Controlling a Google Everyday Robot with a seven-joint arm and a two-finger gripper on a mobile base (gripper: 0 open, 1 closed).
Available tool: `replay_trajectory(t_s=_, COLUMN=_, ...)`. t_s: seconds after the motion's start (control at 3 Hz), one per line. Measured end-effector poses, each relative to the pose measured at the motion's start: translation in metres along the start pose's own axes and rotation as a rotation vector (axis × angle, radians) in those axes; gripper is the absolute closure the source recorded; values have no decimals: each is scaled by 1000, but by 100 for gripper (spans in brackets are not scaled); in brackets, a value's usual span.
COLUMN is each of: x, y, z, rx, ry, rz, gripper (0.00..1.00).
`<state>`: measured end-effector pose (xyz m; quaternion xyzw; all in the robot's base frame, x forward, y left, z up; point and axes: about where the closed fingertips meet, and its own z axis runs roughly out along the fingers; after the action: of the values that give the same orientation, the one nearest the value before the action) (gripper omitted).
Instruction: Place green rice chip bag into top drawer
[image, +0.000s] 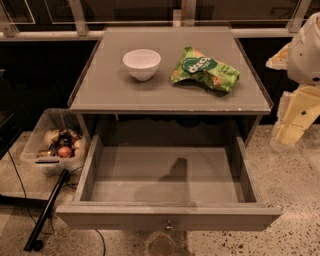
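One green rice chip bag (205, 70) on tabletop (100, 85) | top drawer (125, 219) open | end effector (295, 117) right, state unclear

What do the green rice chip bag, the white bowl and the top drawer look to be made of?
The green rice chip bag: thin glossy foil or plastic film, judging by crumples and sheen. The white bowl: smooth, probably glazed ceramic, possibly plastic. The top drawer: matte grey painted panels, likely wood, with a metal knob. The end effector hangs at the right edge, beside the table.
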<state>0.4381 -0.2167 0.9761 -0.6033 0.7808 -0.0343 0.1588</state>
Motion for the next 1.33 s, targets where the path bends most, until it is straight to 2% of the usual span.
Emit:
replay_trajectory(t_s=0.33, x=0, y=0, z=0, rx=0, ry=0, rz=0, gripper=0)
replay_trajectory(t_s=0.67, x=-11, y=-6, z=1, rx=4, ry=-37, rz=-11, gripper=0)
replay_trajectory(t_s=1.0, x=-28, y=-21, z=6, rx=2, ry=-115, rz=-9, gripper=0)
replay_trajectory(t_s=1.33, x=-40, y=-52, z=14, rx=24, ry=-203, rz=64, gripper=0)
